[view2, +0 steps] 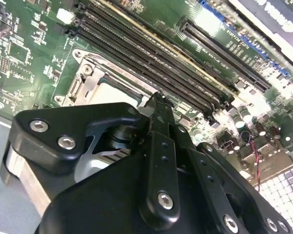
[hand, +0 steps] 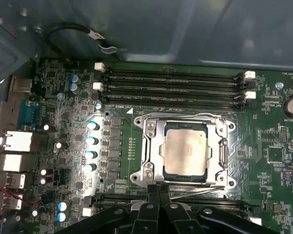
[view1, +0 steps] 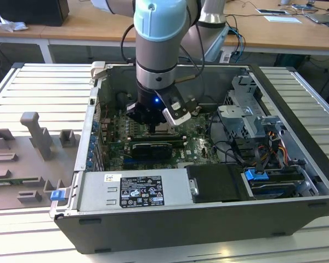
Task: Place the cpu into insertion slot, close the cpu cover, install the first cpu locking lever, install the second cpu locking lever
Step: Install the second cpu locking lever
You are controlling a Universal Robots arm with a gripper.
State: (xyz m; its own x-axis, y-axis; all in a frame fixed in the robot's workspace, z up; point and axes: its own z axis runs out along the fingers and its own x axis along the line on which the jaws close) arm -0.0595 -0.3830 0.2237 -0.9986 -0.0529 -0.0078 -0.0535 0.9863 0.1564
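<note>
Fingers of the gripper (hand: 157,191) are being held clenched together in the first wrist view, with nothing seen between them. Their joined tips are being pressed down at the near edge of the insertion slot (hand: 136,176). A thin wire rod (hand: 200,190), judged to be one locking lever, is being shown running along that edge beside the tips; whether it is being touched cannot be told.

Just beyond the tips, the cpu (hand: 185,148) is being shown seated flat in the slot. It is a small square chip with a pale silvery-beige metal top. The cpu cover (hand: 185,120), a thin silver frame with a large window, is being shown lying down around it.

By judgement, the chip is being treated as light and stiff but fragile on its underside, so it is best taken by two opposite edges. The cover is thin sheet metal, best pushed on its frame and never on the chip. The lever is likely springy and slippery, best pressed near its free end.

Farther off, long black memory slots (hand: 171,85) are being shown on the green circuit board (hand: 263,131). In the exterior view, the gripper (view1: 156,127) is being held deep inside the open computer case (view1: 296,104), which is lying on a ribbed metal surface (view1: 22,87).
</note>
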